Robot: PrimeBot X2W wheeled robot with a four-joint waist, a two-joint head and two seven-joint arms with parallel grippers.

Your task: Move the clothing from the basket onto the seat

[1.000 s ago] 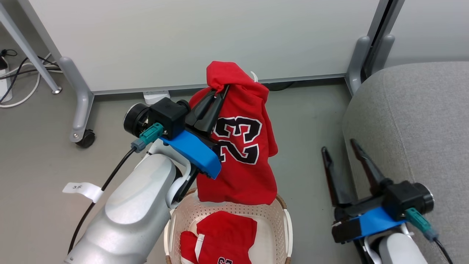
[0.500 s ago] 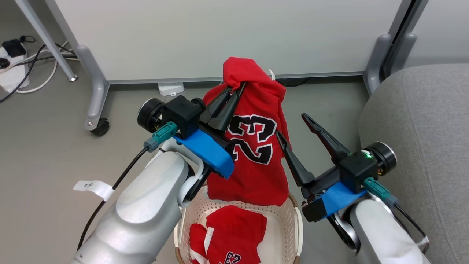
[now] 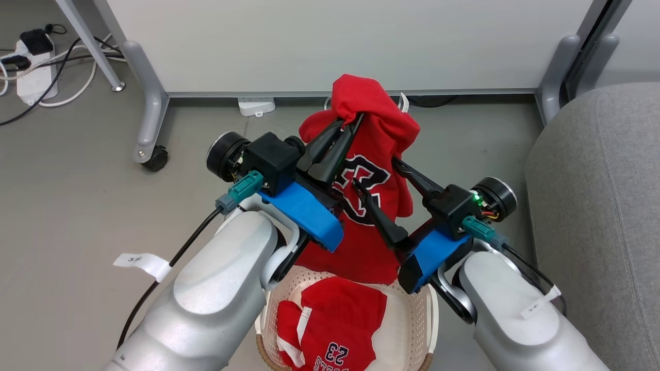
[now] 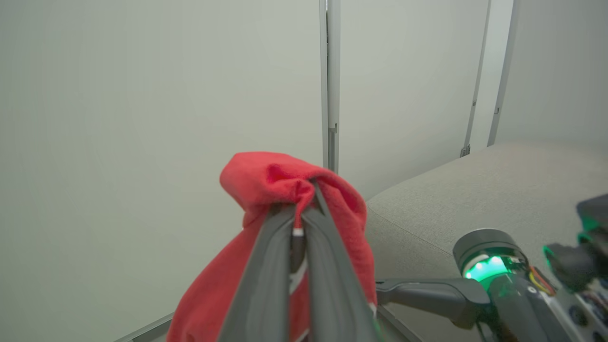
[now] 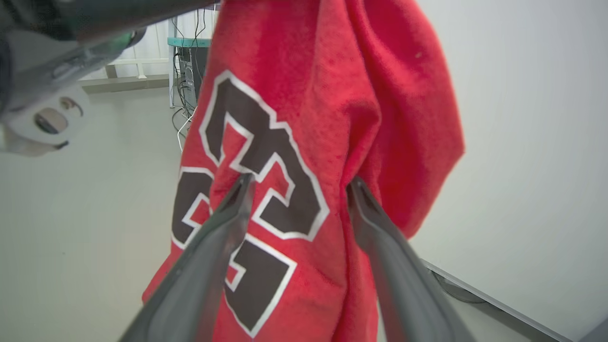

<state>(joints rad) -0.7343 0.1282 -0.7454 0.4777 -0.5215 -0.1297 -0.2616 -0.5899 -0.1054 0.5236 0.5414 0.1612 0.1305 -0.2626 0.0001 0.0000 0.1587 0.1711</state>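
The left gripper [image 3: 350, 123] is clamped shut on the bunched top of one red jersey [image 3: 379, 118], which hangs over the basket [image 3: 412, 319]. The right gripper [image 3: 375, 172] has its fingers spread wide against the hanging cloth at the number. A second jersey [image 3: 343, 314] lies in the basket. The seat [image 3: 593, 196] stands to the right, bare.

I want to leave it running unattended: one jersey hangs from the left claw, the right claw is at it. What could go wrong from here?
The left claw pinches only a bunched top fold of the hanging jersey, so it may slip on the swing to the seat. The open right claw straddles the fabric by the number; closing could tug it loose. The hem hangs low over the basket and might snag its rim.
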